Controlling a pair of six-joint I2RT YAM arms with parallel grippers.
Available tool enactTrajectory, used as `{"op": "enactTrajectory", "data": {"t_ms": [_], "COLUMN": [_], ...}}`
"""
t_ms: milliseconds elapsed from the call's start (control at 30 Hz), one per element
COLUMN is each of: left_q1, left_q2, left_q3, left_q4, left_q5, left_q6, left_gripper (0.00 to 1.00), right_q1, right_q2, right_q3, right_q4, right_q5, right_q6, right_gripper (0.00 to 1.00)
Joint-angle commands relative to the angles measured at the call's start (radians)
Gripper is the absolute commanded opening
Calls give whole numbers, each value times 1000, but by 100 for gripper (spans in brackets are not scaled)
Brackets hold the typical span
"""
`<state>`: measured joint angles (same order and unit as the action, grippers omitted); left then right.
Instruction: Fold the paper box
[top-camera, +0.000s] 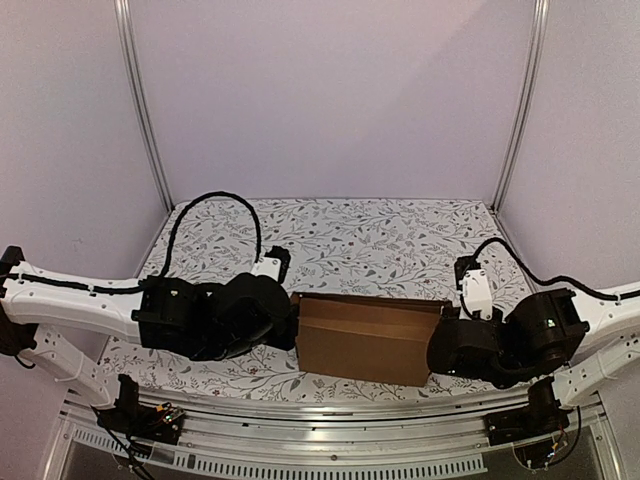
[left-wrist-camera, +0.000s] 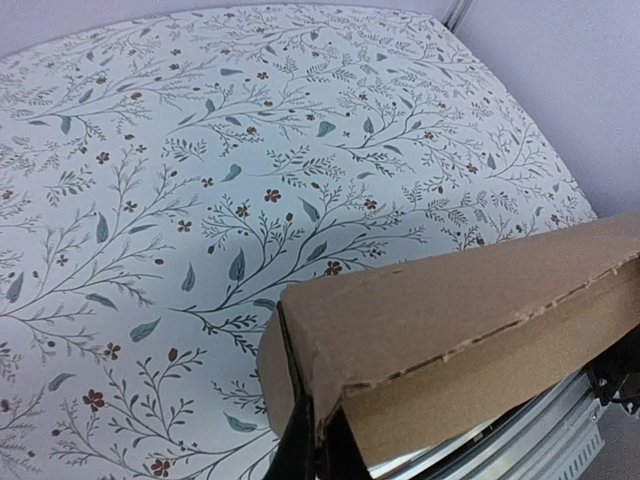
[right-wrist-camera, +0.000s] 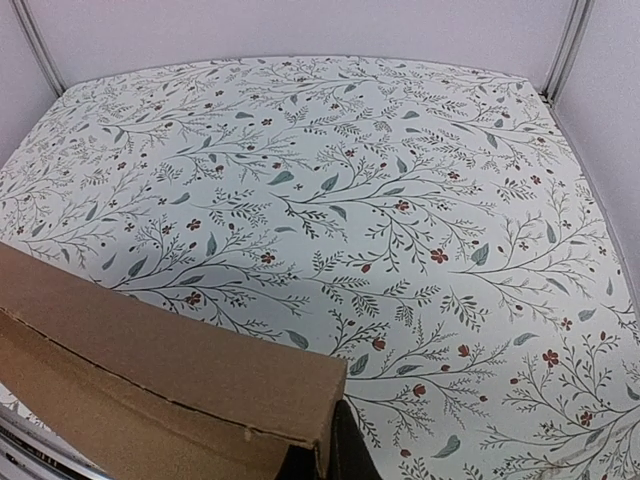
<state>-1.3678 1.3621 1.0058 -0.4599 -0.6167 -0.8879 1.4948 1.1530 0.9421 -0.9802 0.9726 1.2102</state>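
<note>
The paper box (top-camera: 365, 338) is a brown cardboard mailer, folded up and held lengthwise between the two arms near the table's front edge. My left gripper (top-camera: 291, 325) is at its left end. In the left wrist view the dark fingers (left-wrist-camera: 300, 450) pinch the end wall of the paper box (left-wrist-camera: 460, 320) at its corner. My right gripper (top-camera: 441, 347) is at the right end. In the right wrist view its fingers (right-wrist-camera: 350, 455) clamp the corner edge of the paper box (right-wrist-camera: 150, 370). Both grippers are shut on cardboard. A perforated crease line runs along the box's top.
A floral-patterned cloth (top-camera: 350, 240) covers the table behind the box. White walls and aluminium posts (top-camera: 145, 110) enclose the back and sides. A metal rail (top-camera: 330, 435) runs along the front edge below the box.
</note>
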Motion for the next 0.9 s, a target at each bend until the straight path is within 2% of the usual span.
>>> {"op": "enactTrajectory", "data": {"t_ms": [0, 367, 567, 667, 700, 867], "left_q1": [-21, -26, -40, -43, -42, -43], "left_q2": [73, 91, 88, 88, 88, 97], "left_q3": [-34, -49, -83, -112, -123, -140], "left_q4": [-126, -112, -99, -76, -65, -49], "left_q5": [112, 140, 144, 137, 132, 96], "left_q6": [-7, -25, -42, -51, -54, -64], "left_gripper": [0, 0, 0, 0, 0, 0], "right_q1": [73, 172, 190, 191, 191, 191], "right_q2": [56, 200, 257, 264, 260, 189], "right_q3": [-19, -25, -10, -9, -7, 0], "right_q4": [53, 60, 30, 53, 75, 80], "right_q5": [-11, 15, 19, 21, 22, 40], "right_q6": [97, 294, 336, 298, 263, 78], "right_gripper": [0, 0, 0, 0, 3, 37]}}
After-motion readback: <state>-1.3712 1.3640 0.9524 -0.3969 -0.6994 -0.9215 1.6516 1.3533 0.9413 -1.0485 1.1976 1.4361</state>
